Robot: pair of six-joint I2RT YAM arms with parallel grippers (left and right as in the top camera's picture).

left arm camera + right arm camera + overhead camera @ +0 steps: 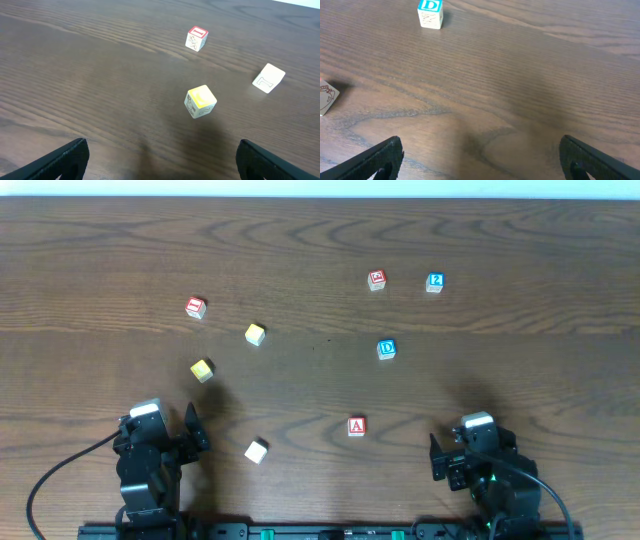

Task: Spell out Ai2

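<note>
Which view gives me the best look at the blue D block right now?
Right wrist: the blue D block is large there, its letter plainly readable, though it sits at the frame's top edge. Overhead shows it whole but small, mid-table. Left wrist does not show it.

Black arms (150,470) bear grey caps (146,409), black claw fingers (60,160), perhaps green lights (490,478).

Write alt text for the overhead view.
Eight small blocks lie scattered across a brown wooden table, with a red A block low in the centre and a blue D block above it. The left claw and right claw sit open and empty at the bottom edge.
</note>
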